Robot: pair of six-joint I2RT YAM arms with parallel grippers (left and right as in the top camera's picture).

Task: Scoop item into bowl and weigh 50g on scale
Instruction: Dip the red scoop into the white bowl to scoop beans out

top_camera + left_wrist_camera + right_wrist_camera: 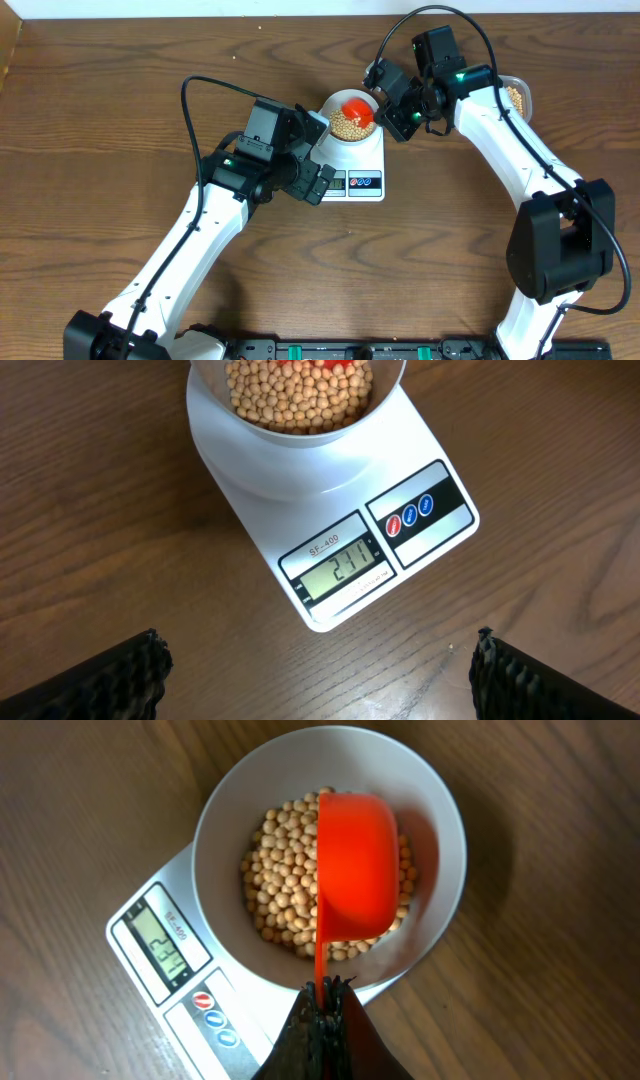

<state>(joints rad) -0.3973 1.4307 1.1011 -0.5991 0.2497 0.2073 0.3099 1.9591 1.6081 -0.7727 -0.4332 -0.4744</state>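
- Our right hand (325,995) is pinched shut on the thin handle of an orange scoop (355,860), with the fingers tight together around it.
- The scoop's cup sits over the bowl (225,830), right of its middle. The wrist camera shows only a smooth orange side, and we cannot tell whether it touches the heap below.
- The beans (285,860) lie in the bowl, a tan-yellow pile covering its floor, with bare white wall showing above them all round.
- The bowl stands on the round end of the scale (250,480), which lies flat on the wooden surface (100,120) near the middle of the far side.
- From the left wrist we read the display (338,567) as the digits 2, 3, 1; any decimal point is too small to make out.
- Beside the display are the round buttons (410,515), one red and two blue.
- Our left hand (320,680) hangs just in front of the scale's display edge with its fingers (130,670) spread wide, gripping nothing.
- Overhead, a tub (517,96) with more beans peeks out at the far right, partly hidden behind the right arm.
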